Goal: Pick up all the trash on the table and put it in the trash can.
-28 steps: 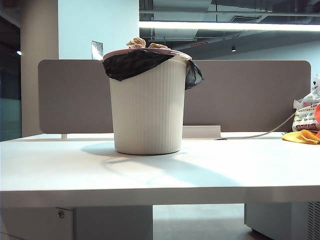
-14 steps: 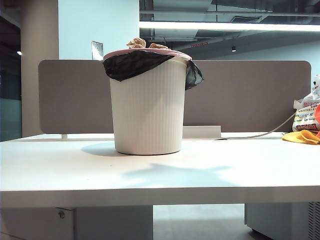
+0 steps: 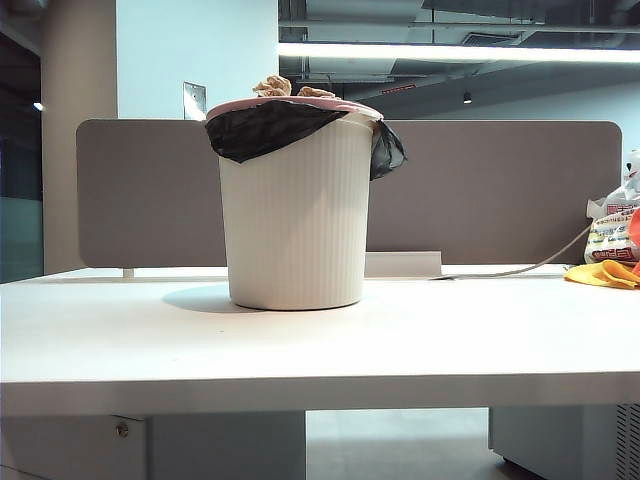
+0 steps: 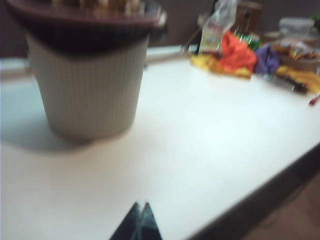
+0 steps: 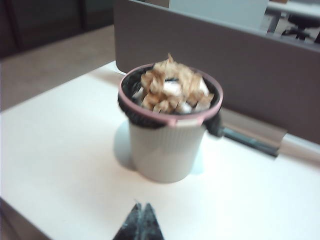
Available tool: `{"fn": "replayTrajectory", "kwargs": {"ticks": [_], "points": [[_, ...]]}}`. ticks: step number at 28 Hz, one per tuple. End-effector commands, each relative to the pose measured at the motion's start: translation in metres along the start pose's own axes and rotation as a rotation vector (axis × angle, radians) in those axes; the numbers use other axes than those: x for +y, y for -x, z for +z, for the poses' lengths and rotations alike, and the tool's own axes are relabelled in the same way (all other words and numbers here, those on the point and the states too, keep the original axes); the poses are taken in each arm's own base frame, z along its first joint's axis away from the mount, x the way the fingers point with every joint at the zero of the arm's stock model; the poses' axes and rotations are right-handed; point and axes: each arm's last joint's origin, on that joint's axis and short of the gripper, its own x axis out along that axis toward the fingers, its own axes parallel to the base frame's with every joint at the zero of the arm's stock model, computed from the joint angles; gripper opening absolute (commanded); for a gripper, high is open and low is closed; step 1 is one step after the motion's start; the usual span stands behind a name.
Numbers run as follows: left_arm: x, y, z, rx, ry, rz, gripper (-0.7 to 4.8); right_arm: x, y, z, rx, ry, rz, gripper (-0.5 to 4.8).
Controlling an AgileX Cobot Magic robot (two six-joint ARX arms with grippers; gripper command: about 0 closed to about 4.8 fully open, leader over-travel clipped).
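The trash can (image 3: 296, 215), off-white and ribbed with a pink rim and black liner, stands on the white table (image 3: 420, 345). Light brown crumpled trash (image 3: 285, 88) pokes above its rim; the right wrist view shows the trash (image 5: 172, 90) piled inside the trash can (image 5: 167, 150). No gripper appears in the exterior view. My left gripper (image 4: 140, 205) is shut and empty, held back from the trash can (image 4: 87, 95) over the table. My right gripper (image 5: 142, 205) is almost shut, high and well back from the can.
A grey-brown partition panel (image 3: 500, 190) runs behind the can. At the table's right end lie an orange cloth (image 3: 603, 274) and a printed plastic bag (image 3: 610, 230); the left wrist view shows that colourful clutter (image 4: 240, 55). A grey cable (image 3: 520, 268) trails along the back.
The arm shadows on the table in front of the can have faded and gone. The can and the trash have not moved.
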Motion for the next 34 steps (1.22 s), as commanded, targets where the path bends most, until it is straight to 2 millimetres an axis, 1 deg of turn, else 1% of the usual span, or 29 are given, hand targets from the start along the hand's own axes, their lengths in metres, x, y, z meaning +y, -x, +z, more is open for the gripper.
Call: {"fn": "replayTrajectory", "kwargs": {"ticks": [1,4,6,9,11,14,18,21,28,34], "points": [[0.005,-0.010,-0.023,-0.015,0.071,0.012,-0.06,0.001,0.002,-0.042,-0.153,-0.080,-0.031,-0.07],[0.011,-0.016,-0.046,-0.011,0.079,0.069,-0.06,0.002,-0.002,-0.092,-0.250,-0.080,-0.042,-0.07],[0.014,-0.018,-0.056,-0.013,0.080,0.111,-0.05,0.003,-0.006,-0.125,-0.289,-0.077,-0.041,-0.07],[0.017,-0.019,-0.066,-0.009,0.081,0.147,-0.05,0.005,-0.016,-0.167,-0.295,-0.096,-0.007,-0.07],[0.017,-0.019,-0.068,-0.003,0.082,0.149,-0.05,0.005,-0.021,-0.191,-0.263,-0.155,-0.003,-0.07],[0.017,-0.019,-0.070,0.002,0.082,0.150,-0.06,0.005,-0.030,-0.218,-0.201,-0.214,-0.001,-0.07],[0.018,-0.020,-0.074,0.001,0.085,0.151,-0.05,0.006,-0.040,-0.246,-0.127,-0.223,-0.009,-0.07],[0.019,-0.020,-0.078,-0.024,0.087,0.167,-0.05,0.006,-0.044,-0.262,-0.086,-0.227,-0.013,-0.07],[0.021,-0.021,-0.091,-0.007,0.088,0.173,-0.06,0.006,-0.049,-0.285,-0.021,-0.230,-0.039,-0.07],[0.022,-0.021,-0.097,0.005,0.090,0.177,-0.05,0.006,-0.052,-0.300,0.024,-0.229,-0.052,-0.07]]}}
